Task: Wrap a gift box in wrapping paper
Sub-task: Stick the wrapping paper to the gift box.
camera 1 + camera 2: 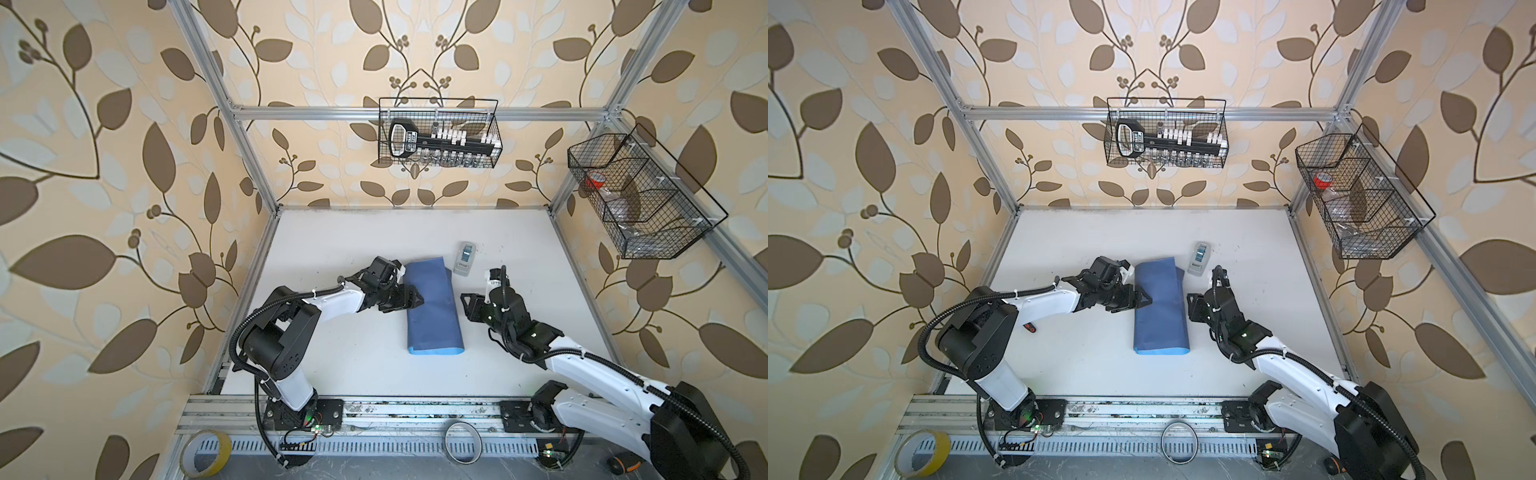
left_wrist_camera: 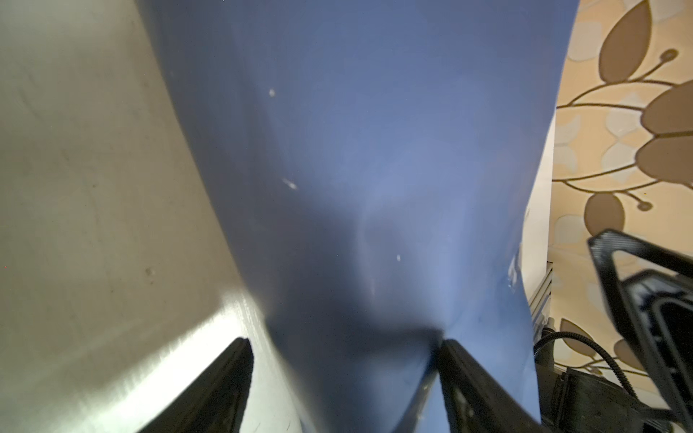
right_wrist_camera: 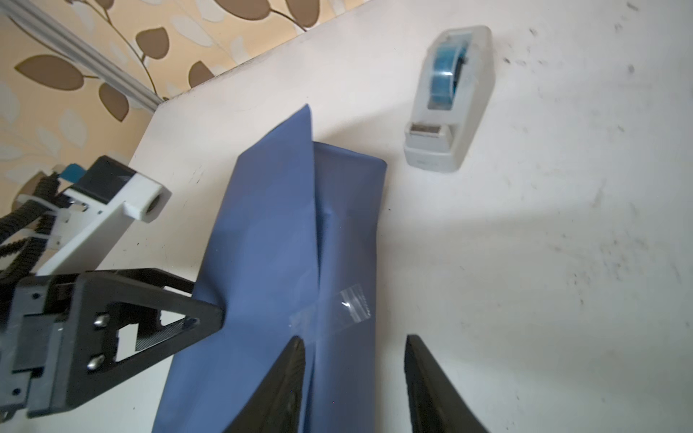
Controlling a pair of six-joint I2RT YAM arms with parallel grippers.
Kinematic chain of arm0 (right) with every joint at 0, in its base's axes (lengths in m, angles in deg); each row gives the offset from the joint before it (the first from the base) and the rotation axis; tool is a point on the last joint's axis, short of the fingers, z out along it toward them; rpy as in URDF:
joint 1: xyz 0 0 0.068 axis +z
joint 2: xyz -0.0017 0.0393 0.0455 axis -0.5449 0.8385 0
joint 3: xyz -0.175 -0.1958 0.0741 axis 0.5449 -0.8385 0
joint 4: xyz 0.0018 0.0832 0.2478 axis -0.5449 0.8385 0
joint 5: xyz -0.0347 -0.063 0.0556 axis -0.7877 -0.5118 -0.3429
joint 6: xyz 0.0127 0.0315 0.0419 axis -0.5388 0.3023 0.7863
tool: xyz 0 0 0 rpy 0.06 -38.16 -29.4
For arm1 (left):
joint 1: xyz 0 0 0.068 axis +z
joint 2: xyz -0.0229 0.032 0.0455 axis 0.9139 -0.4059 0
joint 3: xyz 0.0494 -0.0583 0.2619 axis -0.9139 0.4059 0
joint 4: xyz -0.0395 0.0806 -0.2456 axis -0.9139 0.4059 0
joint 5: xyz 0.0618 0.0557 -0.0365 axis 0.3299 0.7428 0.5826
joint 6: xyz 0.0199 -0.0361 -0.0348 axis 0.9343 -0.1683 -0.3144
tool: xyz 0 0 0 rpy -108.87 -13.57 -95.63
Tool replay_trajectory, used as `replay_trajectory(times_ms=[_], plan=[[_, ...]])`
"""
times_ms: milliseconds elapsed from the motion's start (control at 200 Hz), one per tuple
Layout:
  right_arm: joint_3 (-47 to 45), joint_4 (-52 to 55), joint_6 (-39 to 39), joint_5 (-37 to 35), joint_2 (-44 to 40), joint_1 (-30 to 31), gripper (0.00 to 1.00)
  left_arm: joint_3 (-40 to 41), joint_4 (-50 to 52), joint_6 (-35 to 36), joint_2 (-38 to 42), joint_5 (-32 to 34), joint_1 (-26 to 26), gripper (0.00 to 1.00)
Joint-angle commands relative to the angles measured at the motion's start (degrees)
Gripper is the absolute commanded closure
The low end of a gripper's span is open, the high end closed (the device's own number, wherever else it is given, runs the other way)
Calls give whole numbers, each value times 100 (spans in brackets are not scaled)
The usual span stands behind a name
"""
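Observation:
The wrapping paper (image 1: 432, 316) (image 1: 1160, 320) lies mid-table, folded over into a long slate-blue bundle with a light blue strip at its near end. The gift box is hidden. A clear tape strip (image 3: 337, 305) crosses the paper's seam. My left gripper (image 1: 417, 298) (image 2: 345, 342) is open at the bundle's left edge, one finger on the paper (image 2: 375, 150), the other beside it over the table. Just right of the bundle, my right gripper (image 1: 465, 307) (image 3: 354, 338) stands open with nothing held, one finger over the paper (image 3: 270, 225).
A grey-white tape dispenser (image 1: 464, 258) (image 3: 446, 101) stands just beyond the paper's far right corner. Wire baskets hang on the back wall (image 1: 438, 133) and the right frame (image 1: 640, 195). A yellow tape roll (image 1: 205, 453) and a clear ring (image 1: 462, 446) lie on the front rail.

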Motion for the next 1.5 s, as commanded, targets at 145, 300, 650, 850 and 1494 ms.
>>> replay_trajectory(times_ms=[145,300,650,850,1494], plan=[[1182,1231,-611,-93,980,335,60,148,744,221,-224,467,24,21],[1493,1302,-678,97,1460,348,59,147,756,215,-193,477,17,21],[1647,1090,-721,313,2094,346,56,139,750,216,-201,468,20,21],[1552,868,-568,639,2289,232,55,147,741,218,-213,458,22,21],[525,-1100,503,2939,2658,-601,35,152,741,216,-237,468,18,21]])
